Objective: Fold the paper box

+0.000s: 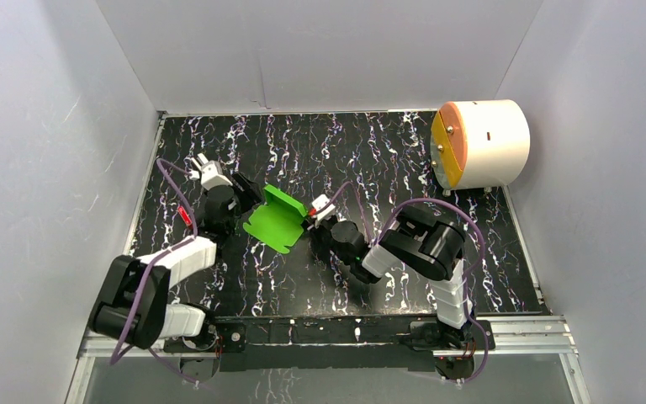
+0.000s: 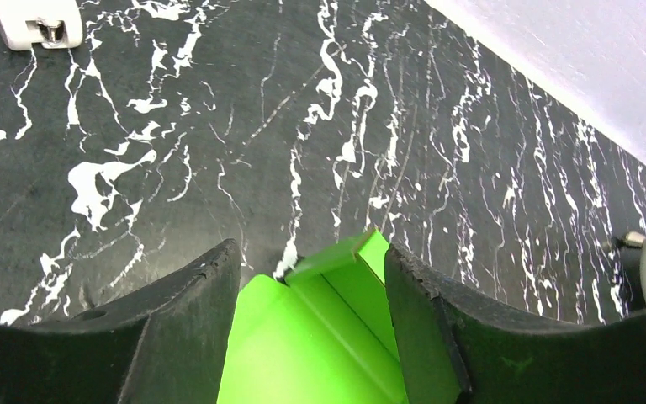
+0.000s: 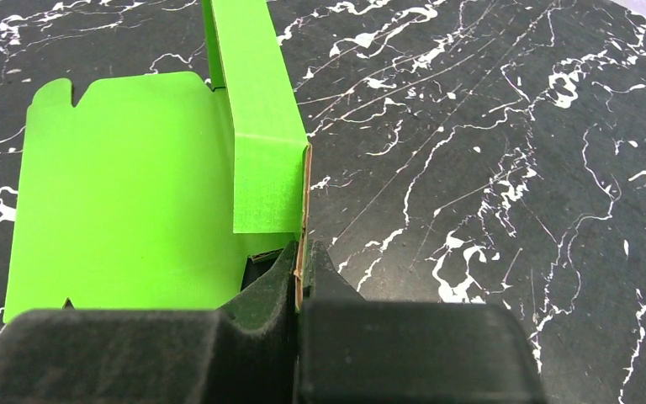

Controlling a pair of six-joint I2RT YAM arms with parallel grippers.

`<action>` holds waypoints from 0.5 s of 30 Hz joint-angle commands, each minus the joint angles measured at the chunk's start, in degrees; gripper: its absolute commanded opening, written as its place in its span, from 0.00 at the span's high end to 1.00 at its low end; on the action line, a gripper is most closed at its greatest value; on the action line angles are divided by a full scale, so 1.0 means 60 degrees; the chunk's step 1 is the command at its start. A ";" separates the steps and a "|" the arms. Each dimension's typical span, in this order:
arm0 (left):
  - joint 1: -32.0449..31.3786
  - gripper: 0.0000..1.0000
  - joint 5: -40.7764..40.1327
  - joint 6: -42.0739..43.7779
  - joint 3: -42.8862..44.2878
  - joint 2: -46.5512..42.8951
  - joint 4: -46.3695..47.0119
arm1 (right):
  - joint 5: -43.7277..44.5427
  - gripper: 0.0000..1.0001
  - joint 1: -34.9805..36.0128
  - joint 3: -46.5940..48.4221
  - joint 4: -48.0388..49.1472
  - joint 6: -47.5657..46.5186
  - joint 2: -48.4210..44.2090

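Right wrist view: my right gripper (image 3: 303, 263) is clamped on the edge of the raised flap of the box (image 3: 126, 194). Left wrist view: my left gripper (image 2: 311, 252) has its fingers apart, with nothing between them. Top view: the box lies mid-table (image 1: 387, 160), just left of centre; a cylinder (image 1: 481, 143) stands at far right.

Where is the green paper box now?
Top view: the paper box sits left of centre, the left gripper at its left edge and the right gripper pinching its right edge.
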 commanded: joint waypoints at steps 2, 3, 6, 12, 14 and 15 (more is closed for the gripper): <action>0.0778 0.39 0.1945 -0.0501 0.0861 0.1100 0.0266 | -0.0662 1.00 -0.0101 0.0166 -0.0230 -0.0434 -0.0116; 0.0854 0.40 0.2234 -0.0499 0.1021 0.1341 0.0254 | -0.0726 1.00 -0.0116 0.0180 -0.0274 -0.0461 -0.0127; 0.1030 0.41 0.2989 -0.0557 0.1335 0.2013 0.0381 | -0.0859 1.00 -0.0170 0.0185 -0.0366 -0.0512 -0.0164; 0.1197 0.50 0.4111 -0.0628 0.1819 0.2778 0.0597 | -0.1034 1.00 -0.0256 0.0217 -0.0575 -0.0586 -0.0235; 0.1189 0.55 0.4434 -0.0717 0.1804 0.2846 0.0603 | -0.0989 1.00 -0.0277 0.0237 -0.0609 -0.0615 -0.0259; 0.1200 0.57 0.4570 -0.0804 0.1736 0.2841 0.0616 | -0.0935 1.00 -0.0279 0.0244 -0.0629 -0.0617 -0.0266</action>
